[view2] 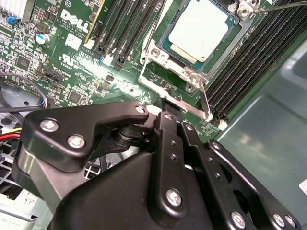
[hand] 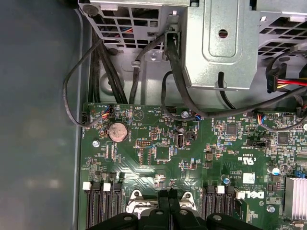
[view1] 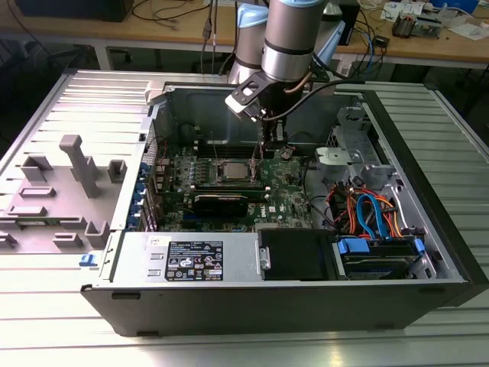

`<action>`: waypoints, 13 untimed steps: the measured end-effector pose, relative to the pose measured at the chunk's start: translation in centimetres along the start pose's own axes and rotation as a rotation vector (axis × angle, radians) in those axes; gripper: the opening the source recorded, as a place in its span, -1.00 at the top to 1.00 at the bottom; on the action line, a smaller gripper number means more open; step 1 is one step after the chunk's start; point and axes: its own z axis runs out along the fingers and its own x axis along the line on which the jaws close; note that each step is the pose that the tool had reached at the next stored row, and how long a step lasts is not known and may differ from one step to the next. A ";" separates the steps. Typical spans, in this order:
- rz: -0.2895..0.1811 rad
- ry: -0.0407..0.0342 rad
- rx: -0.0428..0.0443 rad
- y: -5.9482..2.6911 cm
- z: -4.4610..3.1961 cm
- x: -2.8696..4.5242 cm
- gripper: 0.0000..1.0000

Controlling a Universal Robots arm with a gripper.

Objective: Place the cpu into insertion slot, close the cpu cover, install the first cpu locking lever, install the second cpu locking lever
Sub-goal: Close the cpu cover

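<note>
The cpu [view2: 199,28], a square chip with a silvery top, lies in the insertion slot [view1: 233,170] on the green motherboard. The cpu cover [view2: 152,62], a silvery frame, stands open at the socket's side, and the chip is uncovered. A thin metal locking lever [view2: 205,98] stands raised at one side of the socket. My gripper [view2: 169,114] is shut, its black fingertips right at the edge of the open cover. Another thin lever rod [view2: 280,5] shows at the far corner of the socket. In the first wrist view the gripper [hand: 169,194] stands over the socket's edge.
The motherboard sits inside an open computer case [view1: 428,153]. Long black memory slots [view2: 120,28] flank the socket on both sides. Black cables [hand: 177,72] and a drive cage [hand: 220,43] stand near the board's edge. A power supply [view1: 191,256] is at the case's front.
</note>
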 end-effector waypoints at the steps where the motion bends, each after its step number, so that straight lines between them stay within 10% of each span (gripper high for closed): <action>1: 0.000 0.0001 0.0000 0.00 0.01 0.00 0.79; 13: 0.000 0.0000 0.0000 0.00 0.26 0.01 0.79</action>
